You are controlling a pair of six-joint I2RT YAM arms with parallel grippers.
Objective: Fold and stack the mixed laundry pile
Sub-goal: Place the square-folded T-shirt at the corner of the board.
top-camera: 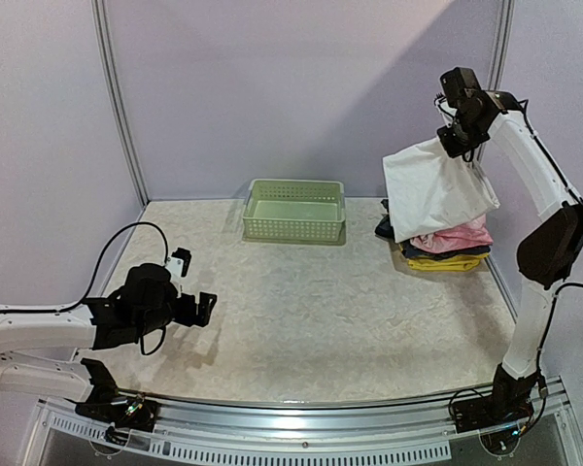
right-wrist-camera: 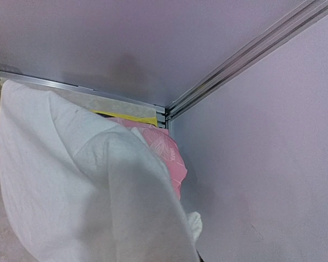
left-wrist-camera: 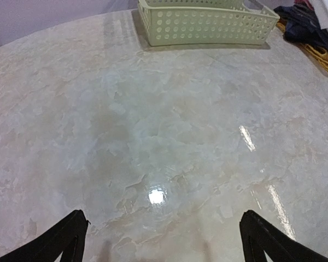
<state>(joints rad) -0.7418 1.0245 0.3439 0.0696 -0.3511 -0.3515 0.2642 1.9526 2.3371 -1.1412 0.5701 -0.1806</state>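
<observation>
Hanging from the right jaws, which are pinched shut on its top corner, the white garment (top-camera: 435, 189) droops straight below them as a loose, wide sheet. The right arm (top-camera: 536, 180) is raised high, so these jaws stand well above the desk (top-camera: 350, 330). The garment's lower edge reaches the pink piece (top-camera: 454, 237), directly beneath the right jaws; whether the cloth rests on it or only hangs in front of it cannot be told. The pink piece lies on top of folded dark blue clothes (top-camera: 445, 251) and yellow clothes (top-camera: 445, 263), stacked under the same jaws. In the right wrist view the white cloth fills the lower left, with pink showing just behind it; the fingers themselves are hidden there.

The left jaws are spread wide with nothing between them. They sit low over the bare desk at the end of the left arm (top-camera: 39, 330), and both dark fingertips (left-wrist-camera: 54, 243) show at the bottom corners of the left wrist view. Well ahead of the left jaws stands a pale green basket (left-wrist-camera: 208, 27). The laundry lies far off to their right, well apart from them.
</observation>
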